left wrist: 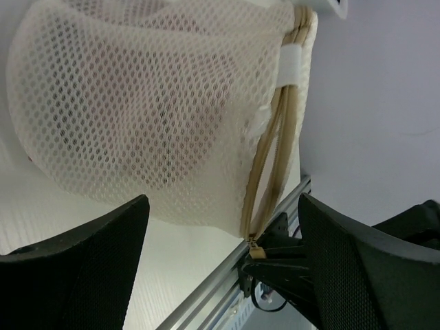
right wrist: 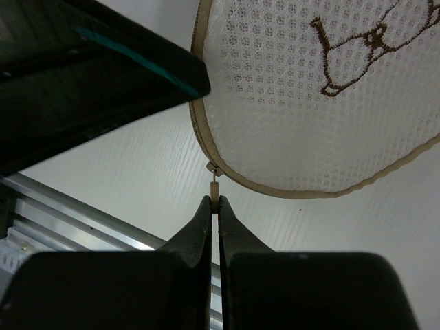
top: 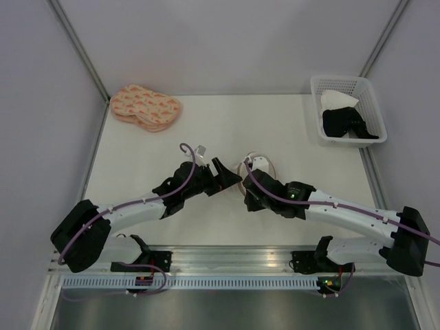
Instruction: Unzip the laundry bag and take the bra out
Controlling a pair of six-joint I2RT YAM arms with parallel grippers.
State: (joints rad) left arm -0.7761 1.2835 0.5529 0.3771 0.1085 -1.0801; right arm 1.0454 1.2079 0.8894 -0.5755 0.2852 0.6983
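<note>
The white mesh laundry bag point(top: 258, 164) lies mid-table between my two grippers. In the left wrist view its mesh side point(left wrist: 151, 117) fills the top, and the dusty-pink bra point(left wrist: 185, 130) shows faintly through it. My left gripper point(left wrist: 223, 203) is open, one finger on each side just below the bag; it also shows in the top view point(top: 223, 175). My right gripper point(right wrist: 215, 201) is shut on the tan zipper pull point(right wrist: 215, 191) at the edge of the bag's round face with the dark line drawing point(right wrist: 344, 62). The tan zipper tapes point(left wrist: 271, 158) stand a little apart above the slider.
Peach oval pads point(top: 146, 107) lie at the back left. A white lattice basket point(top: 371, 103) at the back right holds a black garment point(top: 347, 124) and a white cloth. The aluminium rail point(top: 234, 258) runs along the near table edge.
</note>
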